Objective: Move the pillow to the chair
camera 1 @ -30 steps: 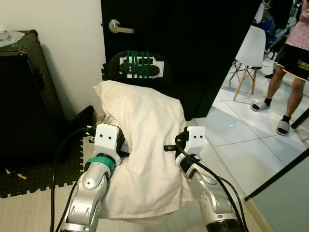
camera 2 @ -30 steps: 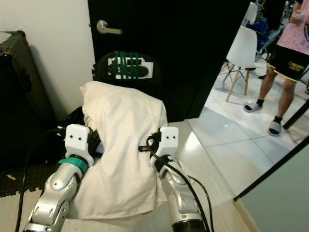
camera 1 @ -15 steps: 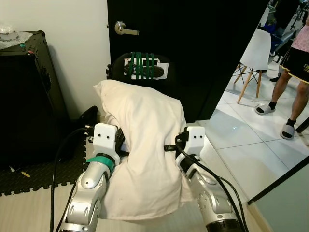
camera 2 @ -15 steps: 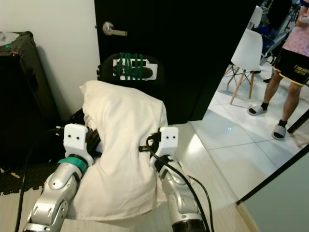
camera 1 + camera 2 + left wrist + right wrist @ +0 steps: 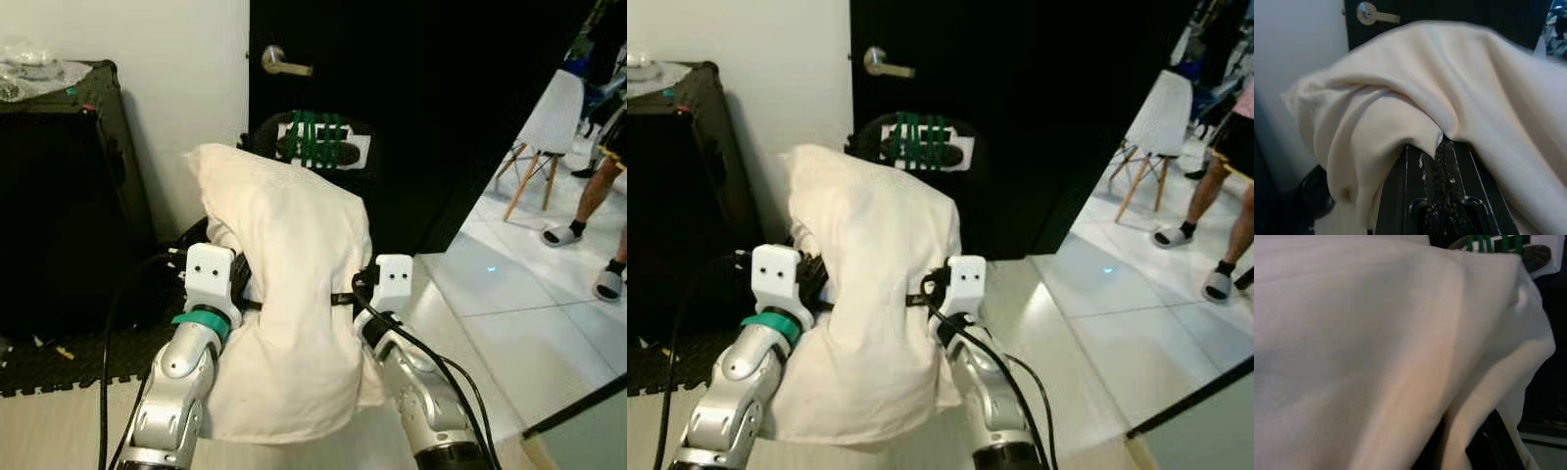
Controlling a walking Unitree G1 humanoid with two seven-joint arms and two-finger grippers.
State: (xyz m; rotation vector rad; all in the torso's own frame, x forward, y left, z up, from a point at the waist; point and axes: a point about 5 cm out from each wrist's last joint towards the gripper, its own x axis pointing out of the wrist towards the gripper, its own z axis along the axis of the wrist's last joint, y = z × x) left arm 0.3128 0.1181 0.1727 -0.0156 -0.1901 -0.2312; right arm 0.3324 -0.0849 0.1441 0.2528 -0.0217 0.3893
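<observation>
Pillow carried closer to the chair

The pillow (image 5: 289, 304) sits squeezed between left gripper (image 5: 238, 286) and right gripper (image 5: 355, 291); the black chair (image 5: 323, 147), frame centre-top, looms nearer than before, delivery close.

Both eye views are slightly soft. Daylight brightens the tiled floor (image 5: 529, 294) on the right, leaving a small glare spot; the door (image 5: 431, 108) and black case (image 5: 59, 196) sink into shadow. Wrist views are blurred, the pillow (image 5: 1449, 88) out of focus.
</observation>
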